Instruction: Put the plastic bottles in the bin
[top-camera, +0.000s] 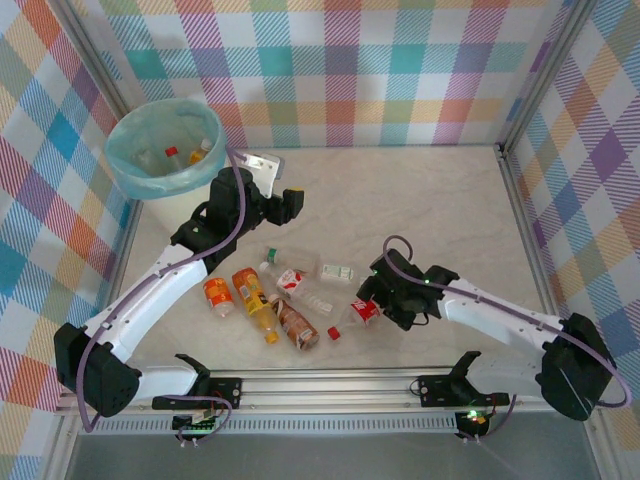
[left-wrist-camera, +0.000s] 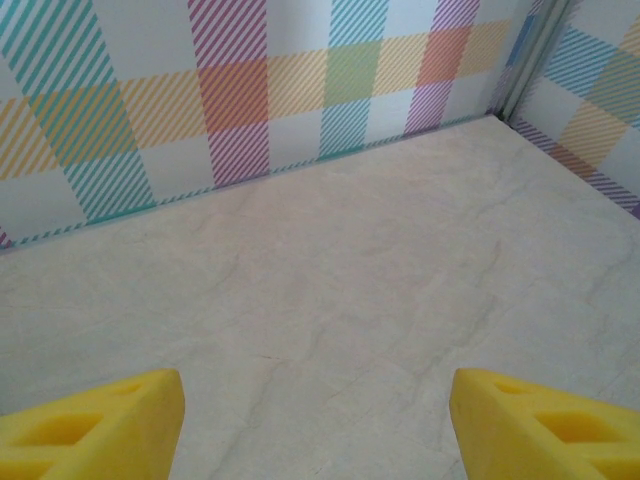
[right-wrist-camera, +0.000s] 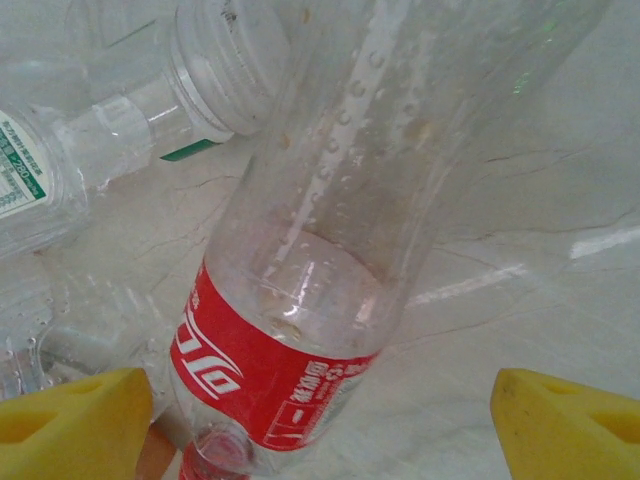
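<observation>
Right gripper (right-wrist-camera: 320, 385) was unclenched and straddling the red-labelled bottle (right-wrist-camera: 270, 370) at the right edge of the pile (top-camera: 250, 290), its long axis running straight between the fingers (right-wrist-camera: 70, 420), so that arm looked best placed, with the bin (top-camera: 160, 187) way off back-left.

Pastel plaid walls (top-camera: 380, 70) surround a pale marbled tabletop (top-camera: 420, 200); a metal rail (top-camera: 340, 385) borders its near edge.
</observation>
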